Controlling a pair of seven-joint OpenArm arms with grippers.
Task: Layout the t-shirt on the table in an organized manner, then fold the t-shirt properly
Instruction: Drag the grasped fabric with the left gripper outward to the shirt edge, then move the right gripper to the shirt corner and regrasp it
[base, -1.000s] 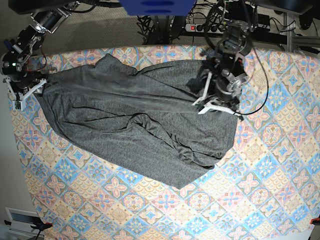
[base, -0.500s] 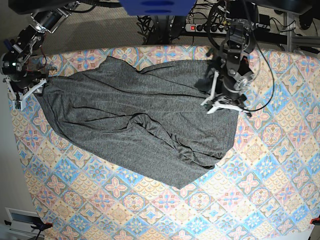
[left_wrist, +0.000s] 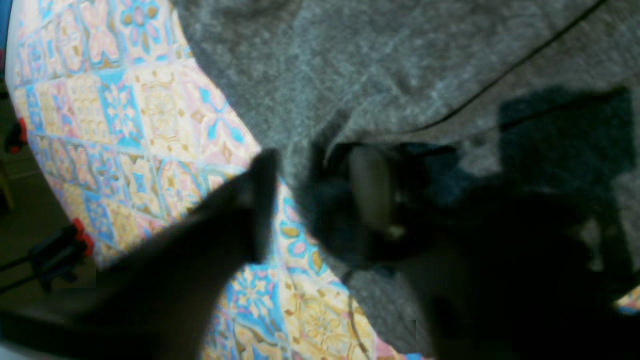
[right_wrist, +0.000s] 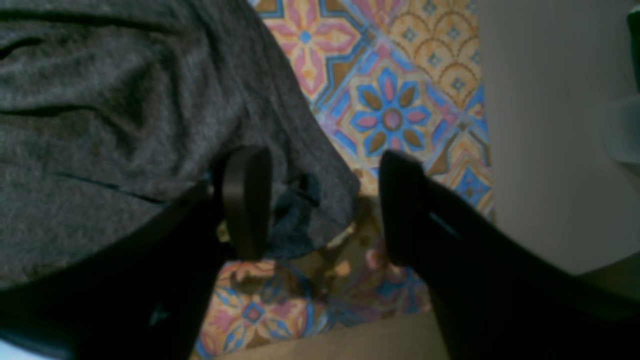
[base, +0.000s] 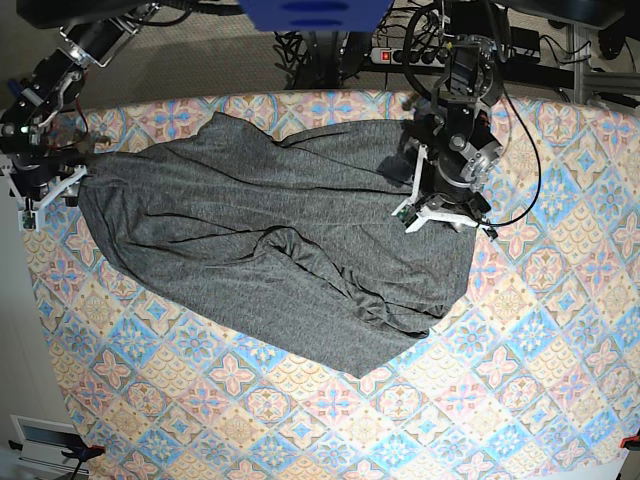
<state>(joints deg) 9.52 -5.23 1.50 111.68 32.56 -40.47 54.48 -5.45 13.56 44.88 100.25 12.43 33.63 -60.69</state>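
The t-shirt (base: 280, 250) sprawls wrinkled across the table (base: 500, 390). Only the wrist views show the grips: the left gripper (left_wrist: 295, 200) is slightly open above the shirt, while the right gripper (right_wrist: 320, 205) gapes wide, the shirt's edge between its fingers.

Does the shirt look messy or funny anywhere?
Yes. The t-shirt lies crooked across the table, not flat. A thick rumpled fold runs through its middle, and the lower edge bunches into a point toward the front. Nothing looks torn or spilled.
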